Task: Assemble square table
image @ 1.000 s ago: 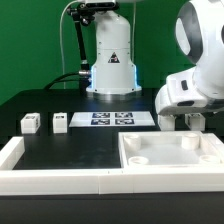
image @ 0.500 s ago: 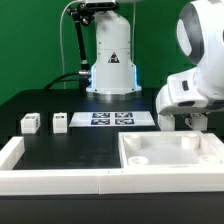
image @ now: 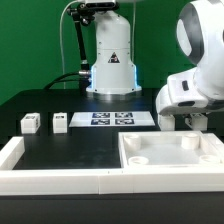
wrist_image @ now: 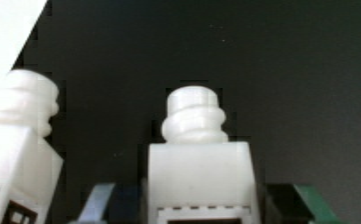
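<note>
Motion is slight over the last 1 second: in the exterior view the arm, the end effector [image: 190, 122] and every part sit almost where they were. The end effector hangs low just behind the square tabletop [image: 170, 160], which lies on the desk [image: 60, 148] at the exterior view's right. In the wrist view its fingers [wrist_image: 102, 200] are closed on either side of a leg post [wrist_image: 202, 160], so it is gripped. A 2nd leg post [wrist_image: 20, 140] stands just beside it. Other leg posts [image: 60, 123] wait at the exterior view's left, near the marker board [image: 112, 119]. The slight motion likely comes from closing on the post.
</note>
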Robot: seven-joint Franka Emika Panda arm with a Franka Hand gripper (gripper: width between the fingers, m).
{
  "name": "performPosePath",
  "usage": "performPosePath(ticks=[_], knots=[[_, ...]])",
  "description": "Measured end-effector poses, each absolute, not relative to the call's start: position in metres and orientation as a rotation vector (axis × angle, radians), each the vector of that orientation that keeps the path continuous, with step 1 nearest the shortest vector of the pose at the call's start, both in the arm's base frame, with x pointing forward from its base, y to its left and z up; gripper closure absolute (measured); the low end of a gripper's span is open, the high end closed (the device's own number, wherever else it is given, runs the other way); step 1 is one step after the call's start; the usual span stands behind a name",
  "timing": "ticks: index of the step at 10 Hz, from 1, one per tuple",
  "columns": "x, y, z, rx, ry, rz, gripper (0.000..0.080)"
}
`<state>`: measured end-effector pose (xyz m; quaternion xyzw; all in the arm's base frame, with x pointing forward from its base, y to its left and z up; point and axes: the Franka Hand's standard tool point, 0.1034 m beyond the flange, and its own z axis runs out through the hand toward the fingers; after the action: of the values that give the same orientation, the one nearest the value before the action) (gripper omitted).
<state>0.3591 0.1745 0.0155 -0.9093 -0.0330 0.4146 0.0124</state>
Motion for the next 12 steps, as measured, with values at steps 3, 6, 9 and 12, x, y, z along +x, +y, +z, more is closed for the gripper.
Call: performPosePath(ticks=[3,6,9,12], knots=[[0.374,0.164,0.049,-2.827,-0.116,1.270,0.0511],[0.385,0.152,0.083,-2.849,-0.102,1.207,0.0511],[0.394,0.153,0.079,-2.937,-0.092,0.949,0.0511],[0.415,0.150,0.080,-3.006,-0.088,0.615,0.0509]])
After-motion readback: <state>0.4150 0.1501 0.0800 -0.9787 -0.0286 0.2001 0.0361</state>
